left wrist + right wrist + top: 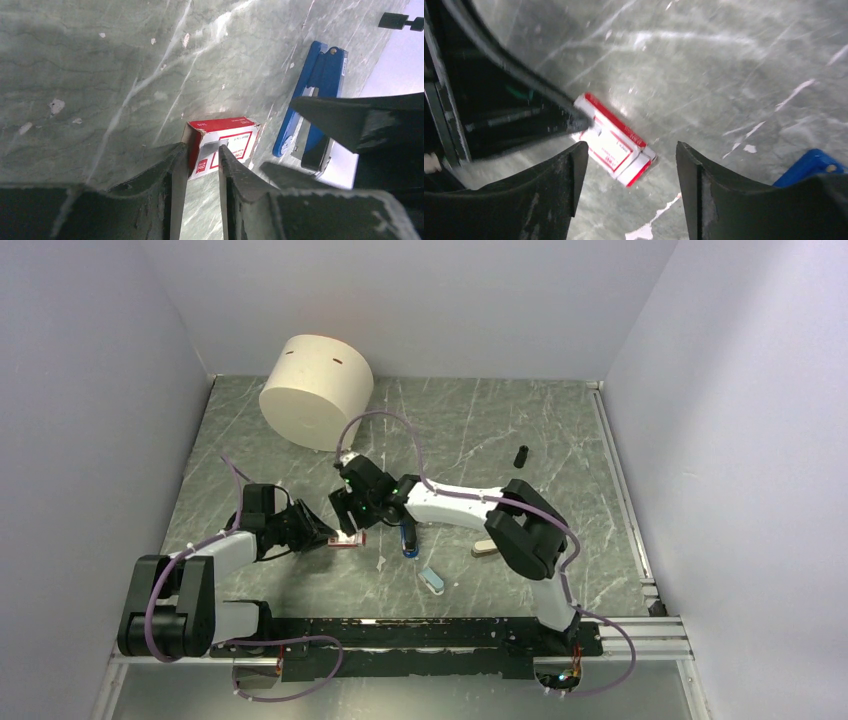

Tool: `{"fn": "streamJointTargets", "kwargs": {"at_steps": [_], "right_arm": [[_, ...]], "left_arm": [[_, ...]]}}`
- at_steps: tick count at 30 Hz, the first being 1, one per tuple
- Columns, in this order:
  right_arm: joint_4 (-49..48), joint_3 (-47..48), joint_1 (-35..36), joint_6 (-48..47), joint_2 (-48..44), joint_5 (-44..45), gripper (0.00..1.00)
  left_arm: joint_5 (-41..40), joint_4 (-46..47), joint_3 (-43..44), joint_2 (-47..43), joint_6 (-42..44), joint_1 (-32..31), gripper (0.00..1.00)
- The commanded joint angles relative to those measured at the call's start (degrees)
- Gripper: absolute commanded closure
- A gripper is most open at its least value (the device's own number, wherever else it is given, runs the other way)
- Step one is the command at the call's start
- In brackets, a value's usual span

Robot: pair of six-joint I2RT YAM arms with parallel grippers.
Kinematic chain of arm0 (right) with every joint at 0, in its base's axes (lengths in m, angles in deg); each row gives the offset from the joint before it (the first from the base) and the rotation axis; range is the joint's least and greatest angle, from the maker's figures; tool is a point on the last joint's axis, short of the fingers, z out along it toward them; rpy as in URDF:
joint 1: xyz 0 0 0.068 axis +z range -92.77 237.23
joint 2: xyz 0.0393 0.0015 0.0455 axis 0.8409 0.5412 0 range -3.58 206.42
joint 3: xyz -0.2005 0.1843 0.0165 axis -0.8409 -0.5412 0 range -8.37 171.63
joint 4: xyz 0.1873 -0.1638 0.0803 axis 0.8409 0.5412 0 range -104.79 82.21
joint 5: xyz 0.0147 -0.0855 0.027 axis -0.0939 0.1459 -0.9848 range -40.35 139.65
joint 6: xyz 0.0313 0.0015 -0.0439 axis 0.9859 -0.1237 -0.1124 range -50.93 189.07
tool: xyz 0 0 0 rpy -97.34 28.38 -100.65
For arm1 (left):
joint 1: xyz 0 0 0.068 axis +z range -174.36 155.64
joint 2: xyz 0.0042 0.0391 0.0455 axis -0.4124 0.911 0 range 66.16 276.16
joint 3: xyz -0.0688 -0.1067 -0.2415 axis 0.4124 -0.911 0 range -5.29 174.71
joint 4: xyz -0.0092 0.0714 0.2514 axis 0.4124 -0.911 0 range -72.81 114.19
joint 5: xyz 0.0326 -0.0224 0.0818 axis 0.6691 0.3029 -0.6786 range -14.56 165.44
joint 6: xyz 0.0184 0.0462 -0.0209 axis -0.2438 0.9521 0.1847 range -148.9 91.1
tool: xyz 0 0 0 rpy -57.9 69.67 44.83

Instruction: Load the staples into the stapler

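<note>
On the tabletop, the left hand pinches one end of the red-and-white staples box, contents hidden, with the right hand released above it and the blue stapler just beside.

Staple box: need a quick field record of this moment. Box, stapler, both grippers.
box: small red-and-white cardboard staple box, lying flat on the green marbled table
stapler: slim blue plastic stapler, on the table, apart from the box, not gripped
left gripper: jaws narrow, tips at the box's end; grip unclear
right gripper: open, poised above the box, holding nothing
</note>
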Motion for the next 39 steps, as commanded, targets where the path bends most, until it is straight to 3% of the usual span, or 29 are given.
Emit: {"fn": "streamJointTargets", "kwargs": {"at_steps": [1, 6, 10, 15, 24, 33, 39], "right_arm": [[-2.53, -3.95, 0.45, -12.73, -0.72, -6.87, 0.29], [-14.68, -13.51, 0.0, -32.66, -6.58, -12.76, 0.26], [-17.84, -14.58, -0.46, -41.32, -5.3, -18.85, 0.25], [-16.58, -12.02, -0.44, -44.39, -1.98, -23.46, 0.25], [-15.57, -9.95, -0.37, -45.83, 1.93, -23.76, 0.29], [-16.45, -11.13, -0.44, -47.32, 2.85, -23.26, 0.5], [-17.96, -11.42, -0.34, -47.6, 3.25, -23.91, 0.53]], "left_arm": [[0.76, -0.03, 1.31, -0.1, 1.2, -0.22, 0.65], [0.97, 0.25, 1.3, 1.05, 1.07, -0.29, 0.65], [0.63, -0.16, 1.34, 1.34, 1.06, -0.2, 0.65], [-0.01, -0.95, 1.92, 0.79, 1.48, -0.24, 0.64], [0.66, -0.95, 1.55, 1.6, 1.59, -0.21, 0.64], [1.79, 0.24, 1.04, 1.58, 1.28, -0.2, 0.68], [3.25, 0.71, 0.6, 2.35, 0.86, -0.22, 0.68]]}}
